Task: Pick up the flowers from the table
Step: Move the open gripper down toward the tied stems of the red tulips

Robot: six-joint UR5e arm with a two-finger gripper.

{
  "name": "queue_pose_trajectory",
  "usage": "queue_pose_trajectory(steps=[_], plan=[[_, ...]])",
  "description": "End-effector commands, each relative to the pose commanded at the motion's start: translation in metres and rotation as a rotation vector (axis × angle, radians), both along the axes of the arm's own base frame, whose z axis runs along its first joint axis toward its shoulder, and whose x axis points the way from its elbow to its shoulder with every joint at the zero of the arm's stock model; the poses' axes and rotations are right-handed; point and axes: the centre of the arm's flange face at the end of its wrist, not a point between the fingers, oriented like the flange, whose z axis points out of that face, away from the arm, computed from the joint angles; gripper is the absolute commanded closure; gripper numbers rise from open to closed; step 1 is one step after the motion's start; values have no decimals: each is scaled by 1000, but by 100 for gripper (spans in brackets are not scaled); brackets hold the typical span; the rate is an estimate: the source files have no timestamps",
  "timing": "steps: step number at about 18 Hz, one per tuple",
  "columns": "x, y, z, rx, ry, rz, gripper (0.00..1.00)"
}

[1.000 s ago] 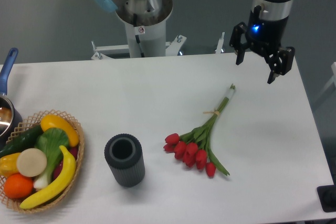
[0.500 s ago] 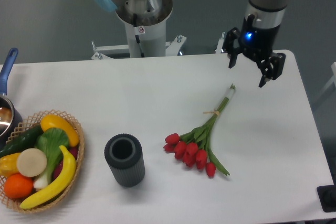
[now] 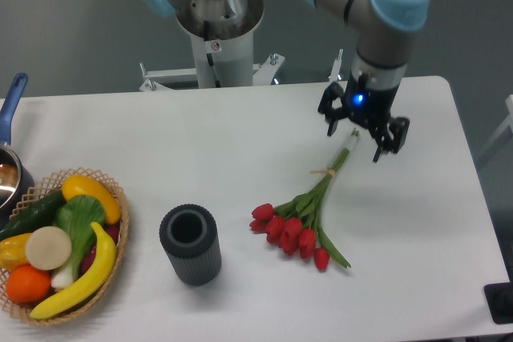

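Note:
The flowers point(image 3: 304, 212), a bunch of red tulips with long green stems tied by a tan band, lie flat on the white table point(image 3: 240, 142), blooms toward the front and stem ends pointing back right. My gripper point(image 3: 354, 141) hangs open high above the stem tips, holding nothing.
A dark ribbed cylinder vase point(image 3: 190, 243) stands upright left of the blooms. A wicker basket point(image 3: 112, 190) of fruit and vegetables sits at the front left, with a pot point(image 3: 10, 167) at the left edge. The robot base point(image 3: 218, 34) rises behind the table.
The gripper has moved left and down from above the table's back right corner to high above the stem ends. It stays open. The flowers have not moved.

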Motion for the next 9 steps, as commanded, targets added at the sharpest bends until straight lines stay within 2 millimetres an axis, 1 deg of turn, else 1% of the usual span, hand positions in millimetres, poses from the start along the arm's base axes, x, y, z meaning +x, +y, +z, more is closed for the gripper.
queue_pose_trajectory(steps=[2, 4, 6, 9], plan=[[0, 6, -15, -10, -19, -8, 0], [-4, 7, -28, -25, -19, -13, 0], [1, 7, -40, -41, -34, -22, 0], [3, 7, -65, -80, -63, -28, 0]])
